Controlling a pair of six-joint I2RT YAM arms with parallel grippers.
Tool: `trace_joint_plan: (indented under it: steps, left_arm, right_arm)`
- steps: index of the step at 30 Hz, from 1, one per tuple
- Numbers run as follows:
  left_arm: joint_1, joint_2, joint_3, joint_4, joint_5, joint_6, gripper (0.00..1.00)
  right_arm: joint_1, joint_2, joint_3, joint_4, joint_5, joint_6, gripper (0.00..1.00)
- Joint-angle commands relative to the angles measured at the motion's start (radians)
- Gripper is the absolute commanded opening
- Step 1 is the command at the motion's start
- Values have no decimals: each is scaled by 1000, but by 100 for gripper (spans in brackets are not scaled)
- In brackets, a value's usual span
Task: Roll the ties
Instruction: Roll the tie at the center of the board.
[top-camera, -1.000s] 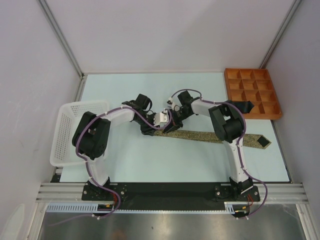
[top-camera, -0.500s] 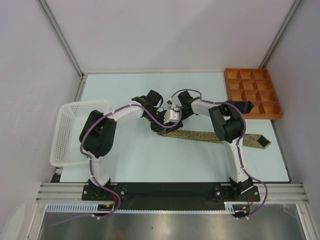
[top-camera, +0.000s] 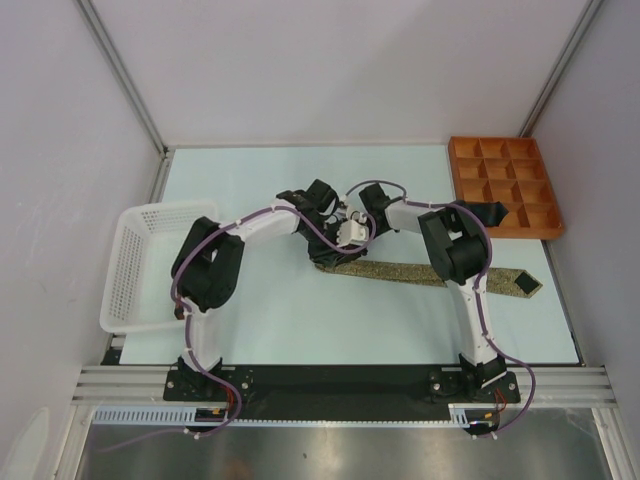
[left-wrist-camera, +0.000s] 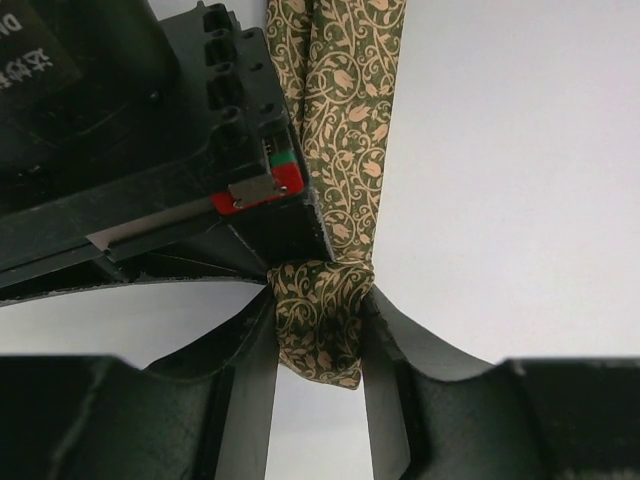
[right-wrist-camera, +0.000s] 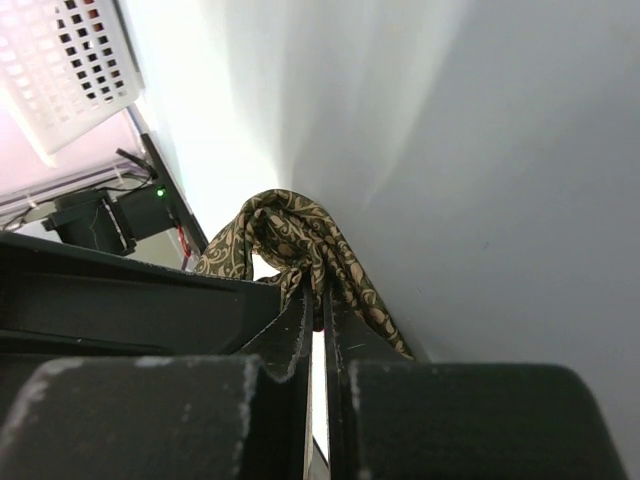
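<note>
Rolling barely begun, I judge: olive tie (top-camera: 400, 270) lies mostly flat, trailing toward three o'clock. Left gripper (left-wrist-camera: 320, 335) and right gripper (right-wrist-camera: 318, 305) are both clenched on its bunched nine-o'clock end. Black tie (top-camera: 488, 212), at two o'clock, not started.

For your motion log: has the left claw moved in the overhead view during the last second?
Yes. The left claw, gripping the tie, shifted right, away from the white basket.

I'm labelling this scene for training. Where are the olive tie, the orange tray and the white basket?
olive tie (top-camera: 395, 270): top view, flat middle stretch.
orange tray (top-camera: 495, 172): top view, bare compartment floor.
white basket (top-camera: 135, 270): top view, mesh bottom.
</note>
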Motion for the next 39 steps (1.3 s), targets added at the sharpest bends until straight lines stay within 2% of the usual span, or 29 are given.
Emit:
trace_joint_plan:
  steps: [1, 3, 6, 9, 13, 20, 22, 25, 29, 34, 39]
  left_arm:
    - [-54, 70, -11, 19, -91, -22, 40]
    - [-56, 81, 3, 22, -116, -42, 41]
    - [-57, 116, 14, 16, -167, -43, 41]
    - [-57, 131, 12, 7, -191, -40, 41]
    - [-59, 153, 14, -7, -211, -31, 41]
    - [-62, 156, 20, -19, -210, -16, 41]
    - [-63, 150, 12, -19, -205, -7, 42]
    - [-63, 145, 8, -21, -199, 3, 43]
    - [-63, 140, 0, -18, -194, 9, 43]
    - [-63, 140, 1, -25, -187, 16, 43]
    - [-63, 137, 0, -32, -180, 24, 43]
  right_arm:
    - [3, 7, -42, 68, -9, -19, 0]
    - [0, 1, -44, 74, -41, -9, 2]
    - [-11, -23, -60, 89, -81, 12, 10]
    - [-22, -62, -85, 92, -98, 34, 26]
    - [-40, -95, -117, 82, -111, 54, 34]
    - [-68, -135, -171, 112, -128, 78, 36]
    - [-66, -145, -197, 182, -135, 135, 40]
    - [-57, -152, -226, 294, -141, 228, 41]
    - [-55, -168, -286, 529, -123, 360, 40]
    - [-48, -163, -306, 592, -79, 409, 41]
    - [-49, -171, -355, 743, -69, 500, 39]
